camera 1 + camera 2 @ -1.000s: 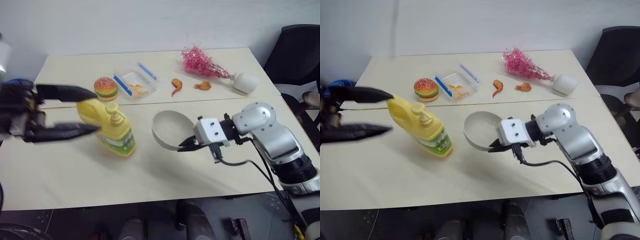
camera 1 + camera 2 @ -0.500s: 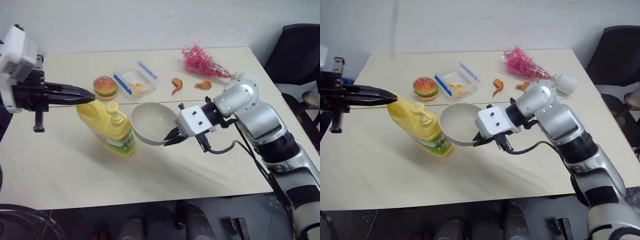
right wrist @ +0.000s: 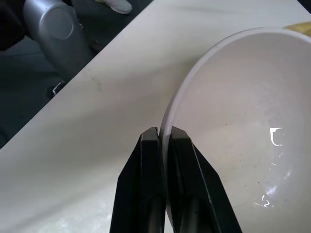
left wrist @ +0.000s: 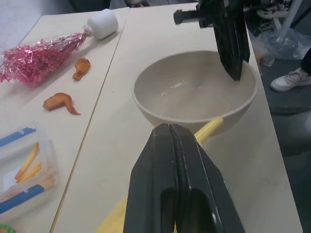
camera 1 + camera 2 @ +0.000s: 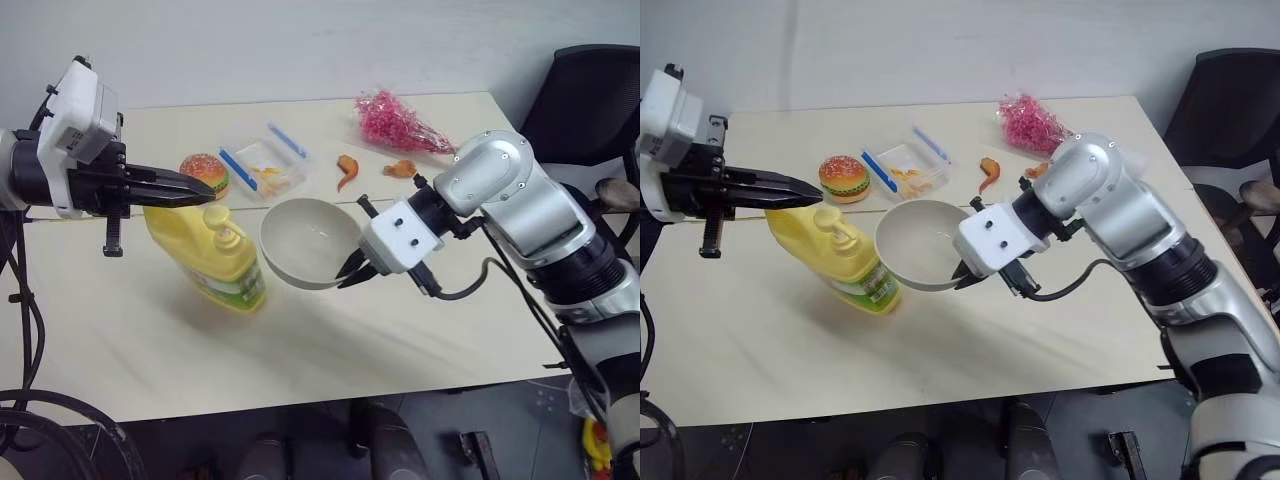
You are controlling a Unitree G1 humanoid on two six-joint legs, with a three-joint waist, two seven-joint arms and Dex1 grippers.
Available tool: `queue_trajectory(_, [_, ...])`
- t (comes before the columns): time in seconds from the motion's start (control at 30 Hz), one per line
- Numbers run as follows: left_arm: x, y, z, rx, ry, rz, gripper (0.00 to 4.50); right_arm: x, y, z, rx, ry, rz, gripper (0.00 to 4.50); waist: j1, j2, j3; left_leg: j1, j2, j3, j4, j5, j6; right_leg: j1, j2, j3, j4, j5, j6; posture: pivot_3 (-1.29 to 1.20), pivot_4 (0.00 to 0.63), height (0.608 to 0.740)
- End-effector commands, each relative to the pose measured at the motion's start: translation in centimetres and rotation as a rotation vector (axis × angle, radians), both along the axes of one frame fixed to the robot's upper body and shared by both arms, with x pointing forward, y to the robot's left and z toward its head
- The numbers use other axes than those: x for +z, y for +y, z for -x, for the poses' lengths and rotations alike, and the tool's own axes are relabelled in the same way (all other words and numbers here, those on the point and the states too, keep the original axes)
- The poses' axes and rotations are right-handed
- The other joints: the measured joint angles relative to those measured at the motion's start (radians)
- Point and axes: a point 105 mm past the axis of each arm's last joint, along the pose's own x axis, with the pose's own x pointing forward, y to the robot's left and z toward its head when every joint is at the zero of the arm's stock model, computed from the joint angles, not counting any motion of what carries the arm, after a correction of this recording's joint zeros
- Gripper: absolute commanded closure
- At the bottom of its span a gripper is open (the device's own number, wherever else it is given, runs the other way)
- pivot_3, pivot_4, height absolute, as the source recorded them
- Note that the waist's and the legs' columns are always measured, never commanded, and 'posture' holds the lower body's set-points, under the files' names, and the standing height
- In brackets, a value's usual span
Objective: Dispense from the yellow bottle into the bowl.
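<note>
From the left eye view, the yellow bottle (image 5: pixel 212 258) stands near the middle of the table (image 5: pixel 330 350), toward its left edge, with its handle side partly covered by the left gripper (image 5: pixel 208 188). That gripper's two black fingers are pressed together with nothing between them, their tips above the pump top. Just beside the bottle, the bowl (image 5: pixel 308 240) is held lifted and tilted, its rim pinched by the right gripper (image 5: pixel 352 272); the bowl's underside is hidden. Toward the far edge lie a toy burger (image 5: pixel 203 170), half hidden behind the left gripper's fingers, a clear box with blue clips (image 5: pixel 262 166), two orange food pieces (image 5: pixel 346 168) and a pink bunch (image 5: pixel 398 124), whose far end the right arm cuts off.

The right eye view shows the same layout, with the bowl's rim overlapping the bottle's shoulder; whether they touch cannot be told.

In the left wrist view, the closed fingers (image 4: pixel 181 184) cover most of the bottle, leaving only a yellow strip. A white cup (image 4: pixel 102 23) lies beyond the pink bunch.

In the right wrist view, the fingers (image 3: pixel 146 189) clamp the bowl's rim, one inside, one outside.
</note>
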Motion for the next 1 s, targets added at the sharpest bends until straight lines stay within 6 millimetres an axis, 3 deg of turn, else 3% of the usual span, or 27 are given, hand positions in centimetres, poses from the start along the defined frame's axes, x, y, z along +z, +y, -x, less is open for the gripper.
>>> queue_trajectory(0.03, [0.5, 0.1, 0.1, -0.003, -0.039, -0.013, 4.48, 0.7, -0.1, 1.6, 0.129, -0.028, 0.049, 4.50, 0.000, 0.000, 0.000, 0.000, 0.000, 0.000, 0.000, 0.000, 0.000, 0.000, 0.000, 0.000, 0.000, 0.000, 0.000, 0.00, 0.150, 0.740])
queue_trajectory(0.47, [-0.4, -0.7, 0.1, -0.040, -0.034, -0.034, 4.48, 0.6, 1.4, 2.9, 0.236, -0.007, 0.056, 4.50, 0.000, -0.001, 0.000, 0.000, 0.000, 0.000, 0.001, 0.000, 0.000, 0.000, 0.000, 0.000, 0.000, 0.000, 0.000, 0.00, 0.150, 0.740])
queue_trajectory(1.0, [-1.9, -0.7, -0.2, -0.046, -0.039, -0.118, 4.48, 0.1, 3.4, 2.4, 0.318, -0.041, 0.073, 4.50, 0.000, -0.001, 0.000, 0.000, 0.000, 0.000, 0.002, 0.000, 0.000, 0.000, -0.001, 0.000, 0.002, 0.000, 0.000, 0.00, 0.150, 0.740])
